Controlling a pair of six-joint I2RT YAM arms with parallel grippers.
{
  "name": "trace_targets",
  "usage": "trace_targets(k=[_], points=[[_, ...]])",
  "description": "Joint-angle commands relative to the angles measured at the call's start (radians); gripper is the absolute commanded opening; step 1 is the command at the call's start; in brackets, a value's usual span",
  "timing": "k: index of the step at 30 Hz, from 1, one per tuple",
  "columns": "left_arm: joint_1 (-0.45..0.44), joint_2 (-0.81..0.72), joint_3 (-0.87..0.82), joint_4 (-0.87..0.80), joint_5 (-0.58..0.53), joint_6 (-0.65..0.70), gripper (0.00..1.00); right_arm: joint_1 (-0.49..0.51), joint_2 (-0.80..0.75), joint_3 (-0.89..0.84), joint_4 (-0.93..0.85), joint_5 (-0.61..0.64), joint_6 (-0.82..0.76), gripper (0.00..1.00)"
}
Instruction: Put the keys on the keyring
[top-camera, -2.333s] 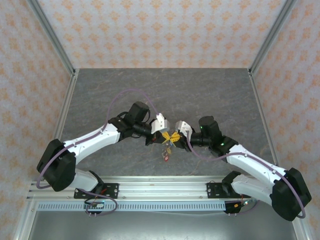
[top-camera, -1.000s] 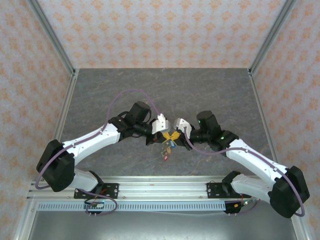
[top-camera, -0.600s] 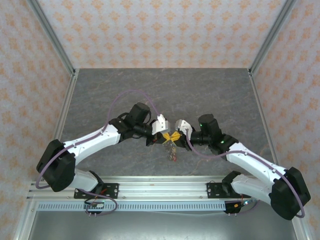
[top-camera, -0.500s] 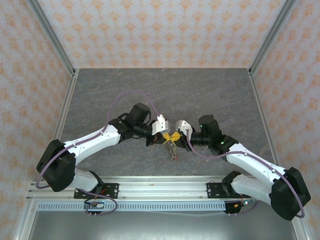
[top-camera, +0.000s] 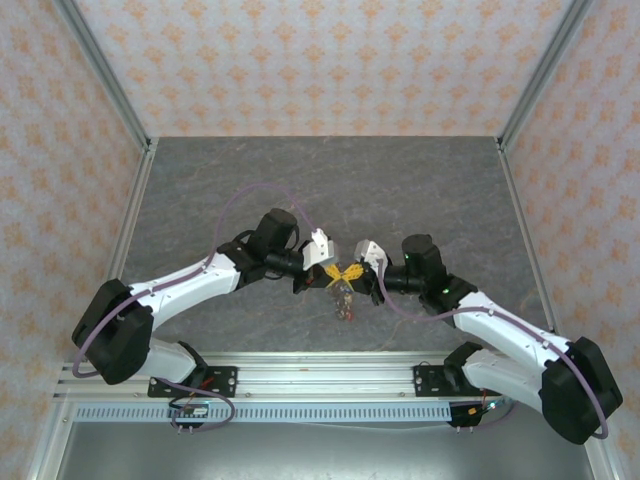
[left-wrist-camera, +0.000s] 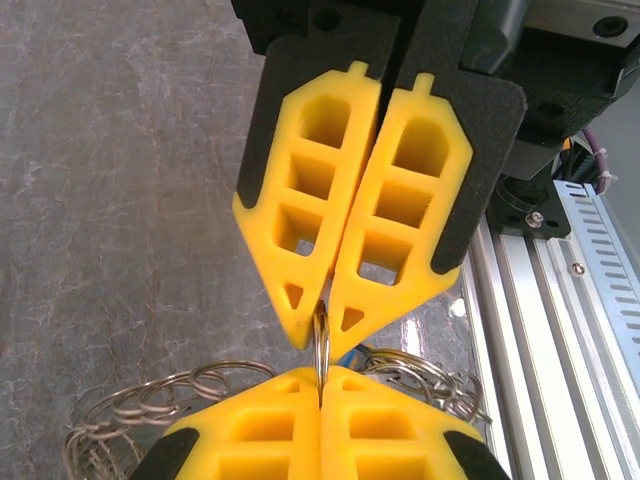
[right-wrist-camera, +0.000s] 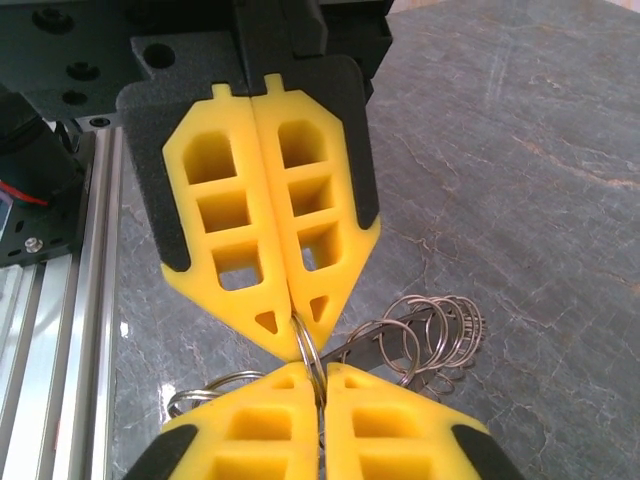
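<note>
Both grippers meet tip to tip above the middle of the table, and the keyring (top-camera: 344, 301) dangles below them as a bunch of linked metal rings. My left gripper (left-wrist-camera: 320, 372) and my right gripper (left-wrist-camera: 318, 325) are both shut on the same small ring (left-wrist-camera: 320, 345) of it. From the right wrist, that ring (right-wrist-camera: 310, 352) sits between my right gripper (right-wrist-camera: 321, 368) and my left gripper (right-wrist-camera: 297, 335), with a coil of rings (right-wrist-camera: 440, 335) hanging behind. Of the keys, a sliver of blue (left-wrist-camera: 354, 356) peeks out behind the tips; a red one shows at the bottom of the bunch.
The grey stone-patterned table (top-camera: 330, 190) spreads beyond the grippers. An aluminium rail (top-camera: 330, 385) runs along the near edge by the arm bases. Patterned walls close in the back and both sides.
My right gripper's jaws have closed further on the small ring and its arm has shifted slightly right. The bunch, with a red key dangling low a second ago, still hangs just as low under the tips.
</note>
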Motion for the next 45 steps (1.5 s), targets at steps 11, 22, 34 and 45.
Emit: trace_targets(k=[11, 22, 34, 45], points=[[-0.025, -0.024, 0.08, -0.14, -0.02, 0.09, 0.18, -0.009, 0.04, 0.162, -0.21, -0.043, -0.126, 0.0], [-0.042, -0.001, 0.128, -0.179, -0.023, 0.116, 0.12, 0.002, 0.072, 0.243, -0.328, -0.036, -0.182, 0.01], [-0.038, -0.031, 0.073, -0.078, 0.03, 0.059, 0.0, -0.015, 0.036, 0.165, -0.218, -0.034, -0.098, 0.13], [-0.016, -0.05, 0.044, -0.035, 0.096, 0.036, 0.0, -0.021, 0.025, 0.111, -0.12, -0.028, -0.07, 0.12]])
